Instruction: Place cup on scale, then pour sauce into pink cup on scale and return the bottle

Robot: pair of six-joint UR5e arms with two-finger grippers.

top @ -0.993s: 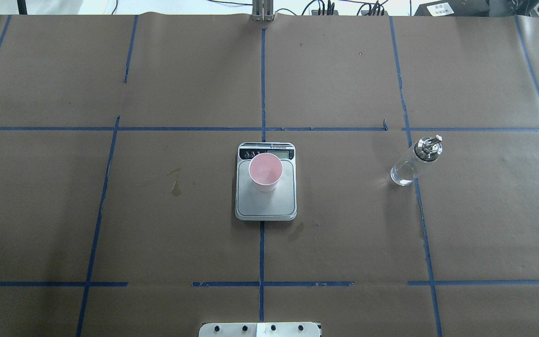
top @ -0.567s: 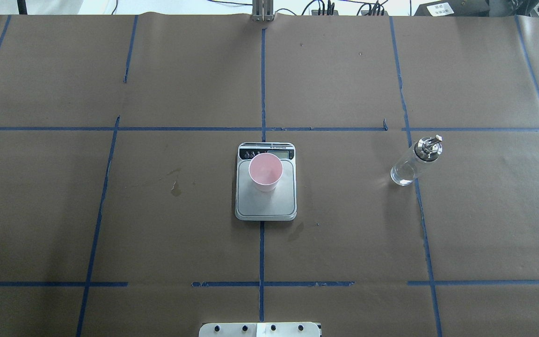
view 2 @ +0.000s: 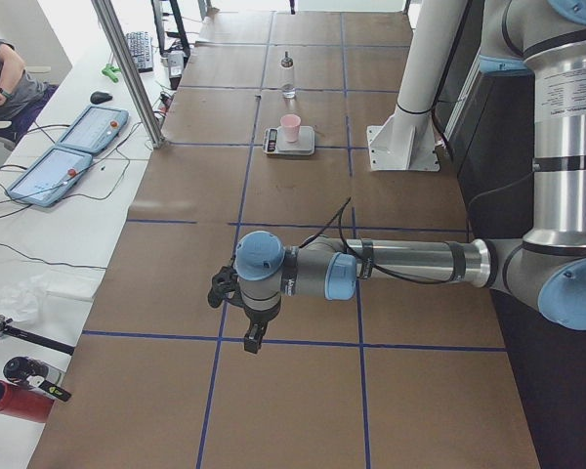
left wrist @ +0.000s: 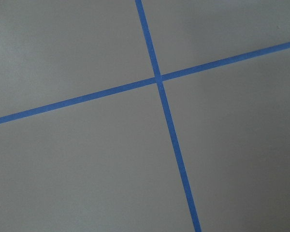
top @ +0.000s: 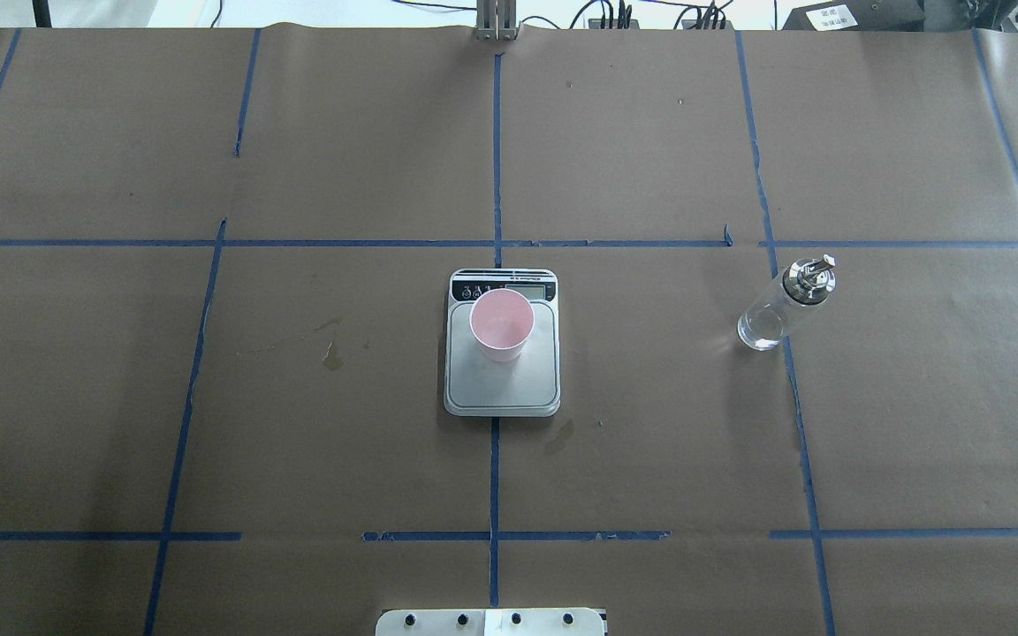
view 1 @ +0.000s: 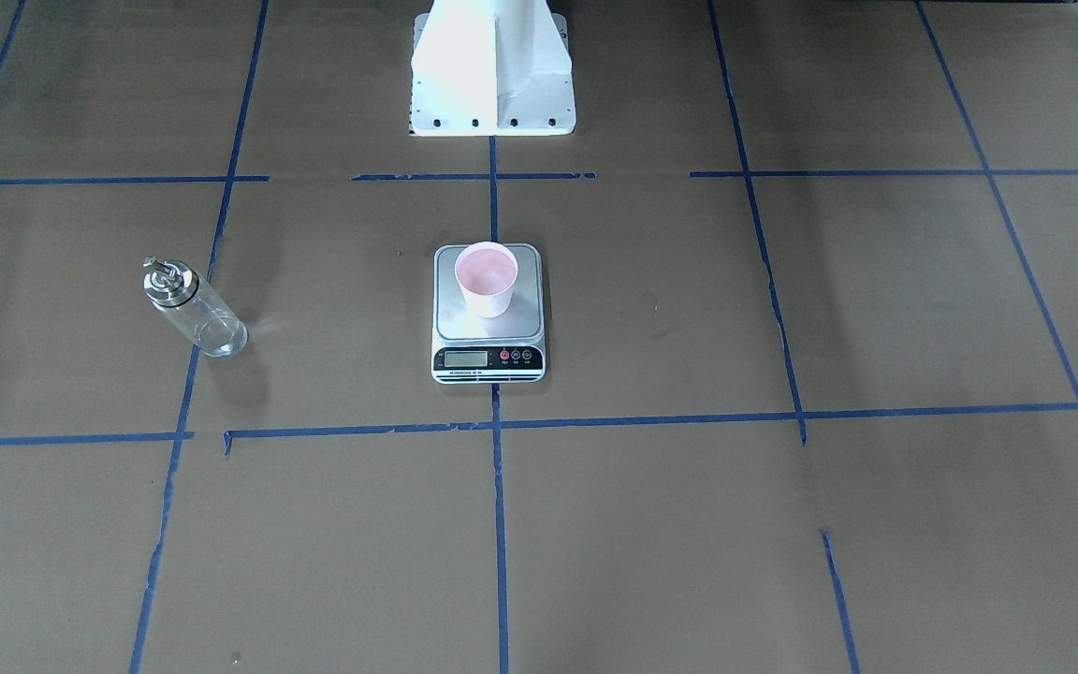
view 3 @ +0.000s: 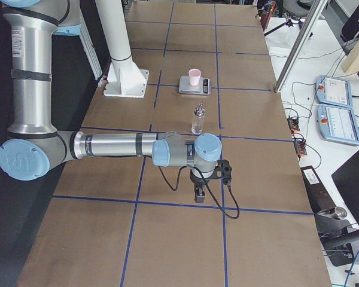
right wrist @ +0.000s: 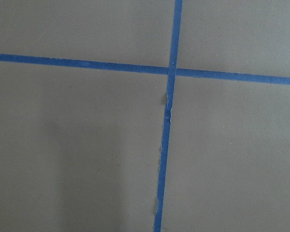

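Your brown-papered table (top: 650,459) has both arms held low near its ends; whether the left gripper (view 2: 252,337) or right gripper (view 3: 198,194) is parted, you cannot tell. The scale (top: 502,389) sits centre, the bottle (top: 778,305) stands well apart on the robot's right, and the cup (top: 501,325) is on the plate. Pouring looks next, so the right arm must reach and grasp the bottle.

Soft even overhead light, faint shadow beside the bottle (view 1: 195,309), white robot base (view 1: 492,65) glaring, wrist views sharp
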